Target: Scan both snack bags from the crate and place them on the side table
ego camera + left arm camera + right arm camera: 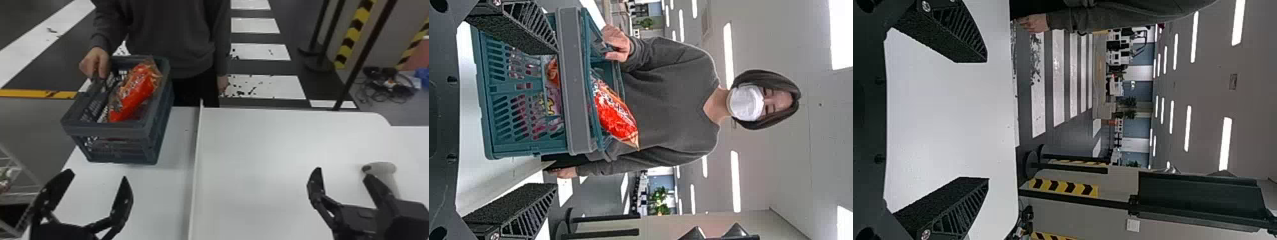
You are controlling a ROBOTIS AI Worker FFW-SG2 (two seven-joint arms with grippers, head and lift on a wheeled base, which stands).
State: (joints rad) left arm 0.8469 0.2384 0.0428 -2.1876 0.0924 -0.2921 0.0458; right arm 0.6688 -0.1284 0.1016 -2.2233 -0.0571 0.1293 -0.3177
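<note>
Red snack bag point(135, 91) rests within a gray crate point(105, 130) at the white table's point(175, 140) far left corner.
A person's hand point(95, 62) grasps the crate's rim. The left gripper point(97, 175), nearer than the crate, and the right gripper point(343, 173), near a pale handheld scanner point(381, 167), have fingers wide apart, holding nothing.

Downward head view, forward left wrist view, shared crate point(107, 131)

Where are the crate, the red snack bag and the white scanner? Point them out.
Crate point(107, 130): head view, near rim.
Red snack bag point(136, 92): head view, middle of its front.
White handheld scanner point(384, 168): head view, scanning head.
</note>
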